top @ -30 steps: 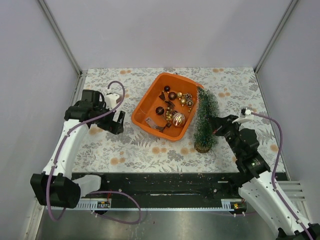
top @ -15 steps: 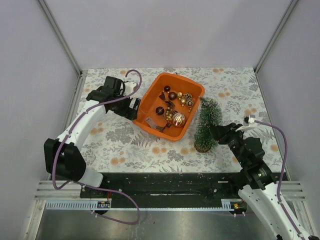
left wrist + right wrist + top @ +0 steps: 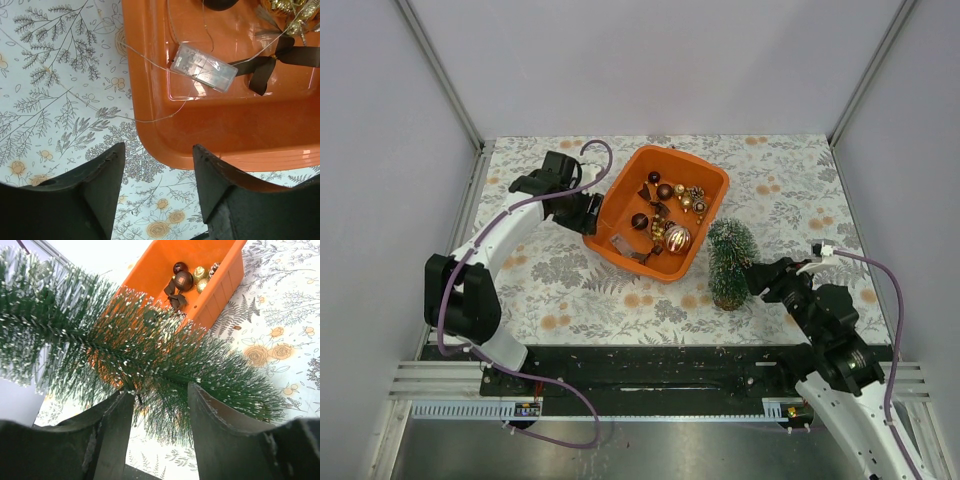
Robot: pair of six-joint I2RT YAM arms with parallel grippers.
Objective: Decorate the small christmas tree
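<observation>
The small christmas tree (image 3: 731,255), dark green and frosted, stands upright on the table just right of the orange tub's near corner. My right gripper (image 3: 757,272) is at its right side. In the right wrist view its jaws are open, with the bristles of the tree (image 3: 125,340) brushing between the fingertips of the gripper (image 3: 160,392). My left gripper (image 3: 588,213) is at the tub's left wall. In the left wrist view the left gripper (image 3: 159,147) is open, with the rounded corner of the tub (image 3: 240,135) lying just beyond its tips.
The orange tub (image 3: 612,205) holds several gold and brown baubles (image 3: 670,215), a clear battery box (image 3: 202,66) on a thin wire and a dark ribbon (image 3: 265,70). Floral cloth (image 3: 550,270) covers the table. Grey walls close in the left, right and back.
The tree has gone from leaning to upright and a little nearer, and my right jaws have opened from shut. My left arm has swung right to the tub, its jaws narrowing.
</observation>
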